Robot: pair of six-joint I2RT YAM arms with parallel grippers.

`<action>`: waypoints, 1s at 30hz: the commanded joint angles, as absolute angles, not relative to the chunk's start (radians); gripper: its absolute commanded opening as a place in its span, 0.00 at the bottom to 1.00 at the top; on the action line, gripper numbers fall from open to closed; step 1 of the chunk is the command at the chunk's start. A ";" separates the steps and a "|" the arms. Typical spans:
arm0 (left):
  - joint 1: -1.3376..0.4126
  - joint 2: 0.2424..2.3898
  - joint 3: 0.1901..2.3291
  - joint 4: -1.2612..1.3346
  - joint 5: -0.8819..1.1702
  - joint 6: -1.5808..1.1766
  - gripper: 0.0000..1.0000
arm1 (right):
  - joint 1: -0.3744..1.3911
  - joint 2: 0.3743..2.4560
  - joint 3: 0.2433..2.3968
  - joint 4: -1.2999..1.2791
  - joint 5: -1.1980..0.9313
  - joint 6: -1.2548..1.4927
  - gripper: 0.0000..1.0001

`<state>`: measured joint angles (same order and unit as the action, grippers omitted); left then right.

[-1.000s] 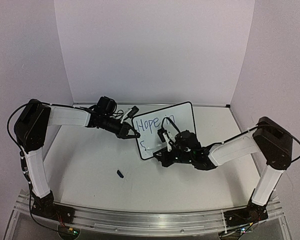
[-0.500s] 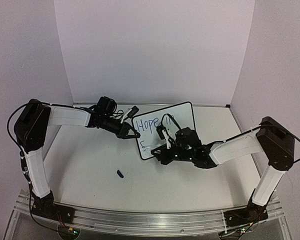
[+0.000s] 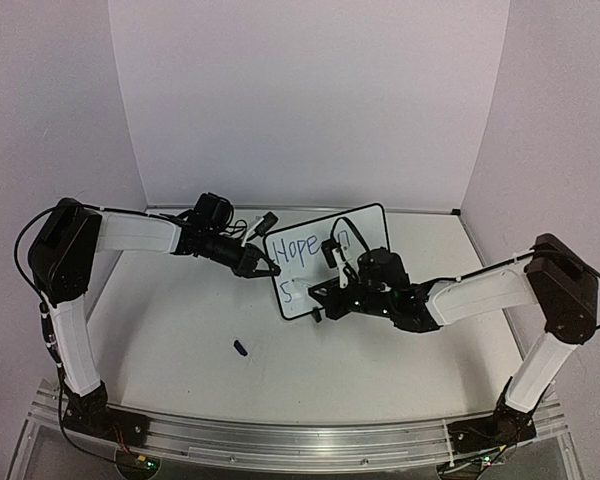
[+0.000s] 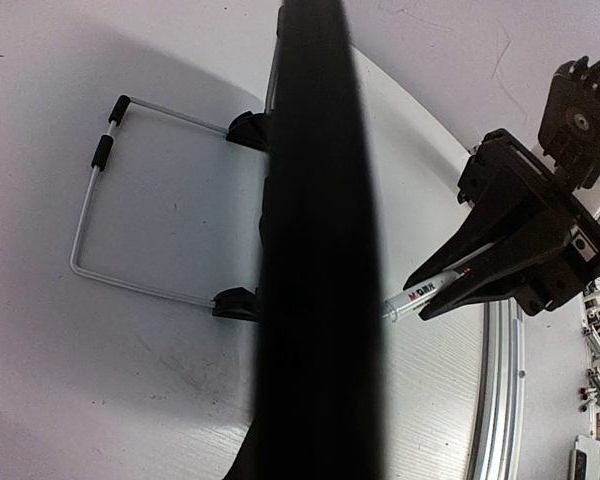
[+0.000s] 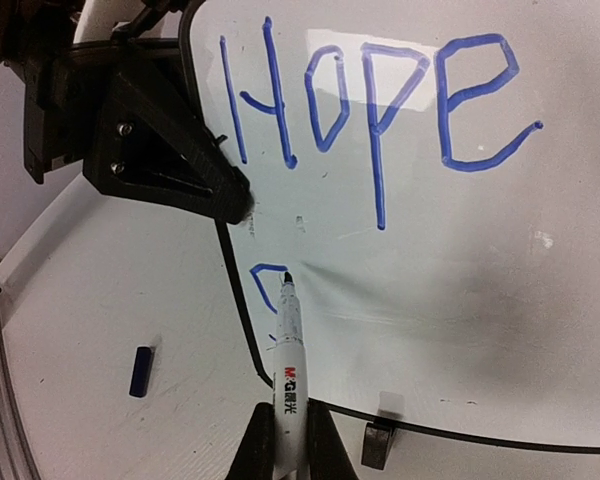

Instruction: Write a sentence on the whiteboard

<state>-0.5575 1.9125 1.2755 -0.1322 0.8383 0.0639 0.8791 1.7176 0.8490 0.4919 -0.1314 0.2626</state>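
Observation:
The whiteboard (image 3: 306,272) stands tilted on its wire stand (image 4: 100,210) at the table's middle. On it the sentence (image 5: 370,110) reads "Hope" in blue in the right wrist view, with a curved stroke (image 5: 263,283) begun on the line below. My left gripper (image 3: 270,270) is shut on the board's left edge, which crosses the left wrist view edge-on as a dark band (image 4: 320,200). My right gripper (image 5: 288,440) is shut on a white marker (image 5: 288,350). The marker's tip touches the board at the top of that curved stroke.
The marker's blue cap (image 3: 240,348) lies loose on the table in front of the board, left of my right gripper. White walls close in the table at the back and both sides. A metal rail (image 3: 280,440) runs along the near edge.
My right arm has shifted slightly right and back, and the marker tip has moved along the stroke under "Hope". The left arm and the board have stayed put.

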 commanded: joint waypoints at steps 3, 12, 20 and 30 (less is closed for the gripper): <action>-0.577 1.922 1.301 -0.176 0.849 0.075 0.00 | 0.870 1.753 0.888 0.480 -0.120 0.252 0.00; -0.577 1.924 1.301 -0.178 0.849 0.075 0.00 | 0.866 1.765 0.874 0.467 -0.113 0.261 0.00; -0.577 1.922 1.301 -0.178 0.849 0.075 0.00 | 0.867 1.773 0.838 0.466 -0.125 0.285 0.00; -0.576 1.921 1.302 -0.179 0.848 0.077 0.00 | 0.866 1.766 0.823 0.466 -0.142 0.299 0.00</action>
<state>-0.5575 1.9125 1.2755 -0.1322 0.8379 0.0639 0.8692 1.7527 0.8341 0.4618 -0.1341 0.2821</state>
